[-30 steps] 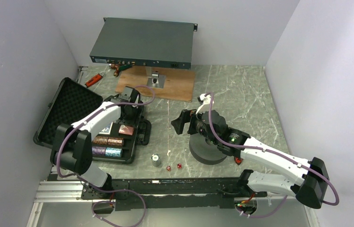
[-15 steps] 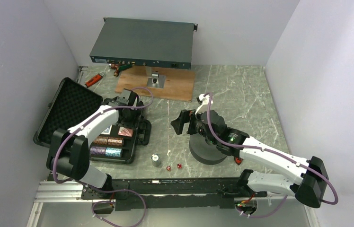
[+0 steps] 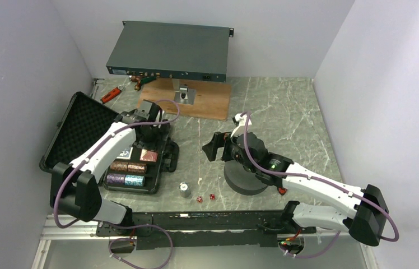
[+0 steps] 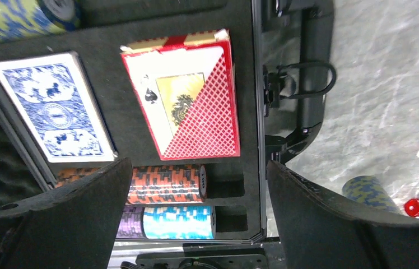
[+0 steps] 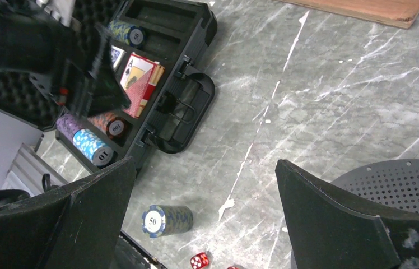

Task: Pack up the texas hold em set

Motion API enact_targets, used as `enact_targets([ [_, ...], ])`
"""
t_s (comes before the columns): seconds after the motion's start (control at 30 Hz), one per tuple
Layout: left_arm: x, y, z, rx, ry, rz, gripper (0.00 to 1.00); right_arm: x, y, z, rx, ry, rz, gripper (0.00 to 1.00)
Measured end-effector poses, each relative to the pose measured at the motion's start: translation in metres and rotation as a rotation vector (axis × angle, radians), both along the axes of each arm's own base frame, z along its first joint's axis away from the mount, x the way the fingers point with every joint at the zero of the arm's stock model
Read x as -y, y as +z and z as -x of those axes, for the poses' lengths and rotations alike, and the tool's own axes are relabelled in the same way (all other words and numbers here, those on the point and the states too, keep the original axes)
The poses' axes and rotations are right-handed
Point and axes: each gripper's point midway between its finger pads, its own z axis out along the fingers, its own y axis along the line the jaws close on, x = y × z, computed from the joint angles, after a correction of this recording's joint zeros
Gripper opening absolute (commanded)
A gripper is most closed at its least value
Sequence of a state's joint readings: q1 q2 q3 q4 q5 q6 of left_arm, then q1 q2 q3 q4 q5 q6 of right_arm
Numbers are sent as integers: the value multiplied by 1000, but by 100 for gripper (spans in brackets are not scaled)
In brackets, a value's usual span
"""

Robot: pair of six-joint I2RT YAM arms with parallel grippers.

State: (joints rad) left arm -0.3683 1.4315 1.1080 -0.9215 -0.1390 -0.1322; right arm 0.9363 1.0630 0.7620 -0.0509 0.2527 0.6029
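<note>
Pale lilac-white walls (image 3: pixel 22 67) close in on the left, back and right. The surface (image 3: pixel 291 112) is grey-green stone-look w/ white veins (the marbling is clearest in the right wrist view). At back centre lies a brown wooden board (image 3: pixel 213 103) w/ a small metal stand (image 3: pixel 184 95) on it. Above that is a flat grey metal box (image 3: pixel 168 50), connectors along its front edge. Red-handled tools (image 3: pixel 112 94) sit in the back-left corner. A silver metal rail (image 3: pixel 67 227) runs along the near edge. Light is soft and even, shadows faint.
</note>
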Motion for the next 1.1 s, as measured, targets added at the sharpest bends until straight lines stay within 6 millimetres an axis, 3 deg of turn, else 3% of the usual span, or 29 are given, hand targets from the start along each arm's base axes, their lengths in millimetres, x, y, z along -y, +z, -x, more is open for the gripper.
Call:
enact_targets([
  [0.13, 4, 26, -15, 85, 10, 24, 61, 1, -6, 1, -5, 0, 6, 100],
  [0.27, 6, 41, -27, 140, 23, 35, 50, 3, -7, 2, -2, -1, 1, 100],
  [0.43, 7, 37, -39, 162, 56, 27, 35, 5, -2, 4, 12, -2, -20, 100],
  [0.63, 9, 25, -58, 212, 128, 46, 3, 8, 4, 6, 27, -4, -38, 100],
  [1.1, -5, -13, -67, 318, 255, 69, 0, 18, 4, 6, 45, -27, -33, 100],
])
